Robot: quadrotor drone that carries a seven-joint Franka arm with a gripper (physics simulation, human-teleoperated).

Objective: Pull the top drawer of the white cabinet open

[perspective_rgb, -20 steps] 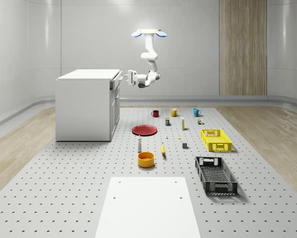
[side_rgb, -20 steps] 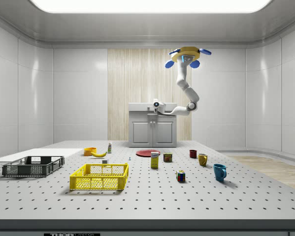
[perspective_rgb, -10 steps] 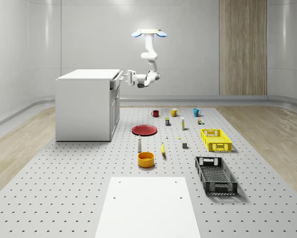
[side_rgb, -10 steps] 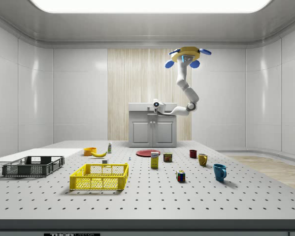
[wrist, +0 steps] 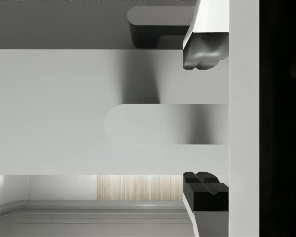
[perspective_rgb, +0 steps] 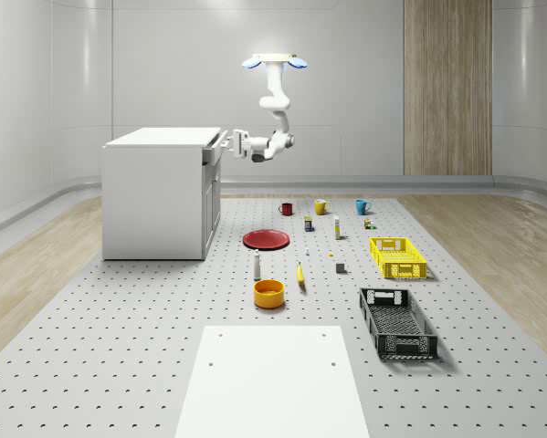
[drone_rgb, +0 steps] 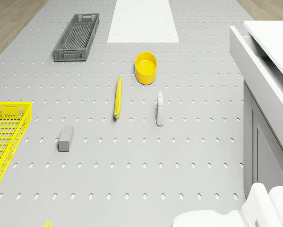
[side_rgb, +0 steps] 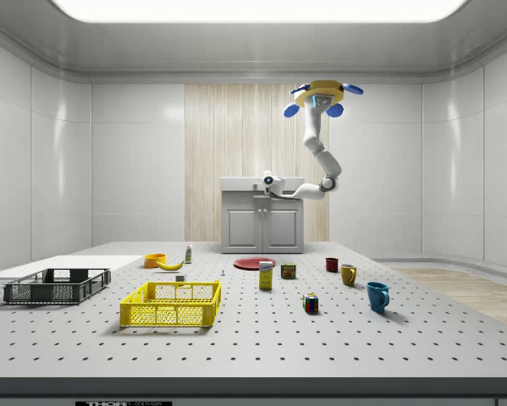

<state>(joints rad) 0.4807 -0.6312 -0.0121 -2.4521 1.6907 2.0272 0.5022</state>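
The white cabinet point(perspective_rgb: 154, 196) stands at the whole-scene view's left; it also shows in the side view point(side_rgb: 262, 222). Its top drawer point(perspective_rgb: 212, 153) runs under the cabinet top, and its front point(drone_rgb: 257, 71) stands slightly proud of the doors. The drone point(perspective_rgb: 275, 62) hovers high beside the cabinet's front, arm bent down toward it. My gripper point(perspective_rgb: 229, 144) is level with the drawer front. In the wrist view my gripper point(wrist: 205, 121) is open, with one fingertip point(wrist: 203, 53) on each side of the drawer's rounded handle point(wrist: 157, 123); neither touches it.
On the pegboard floor in front of the cabinet lie a red plate point(perspective_rgb: 267, 239), a small bottle point(perspective_rgb: 257, 265), a yellow bowl point(perspective_rgb: 268, 293) and a banana point(perspective_rgb: 300, 274). Further right are mugs point(perspective_rgb: 320, 206), a yellow crate point(perspective_rgb: 397, 256) and a grey crate point(perspective_rgb: 397, 322). A white sheet point(perspective_rgb: 271, 379) lies nearest.
The gripper has not visibly moved and is still at the front of the top drawer. The drone has stayed where it was.
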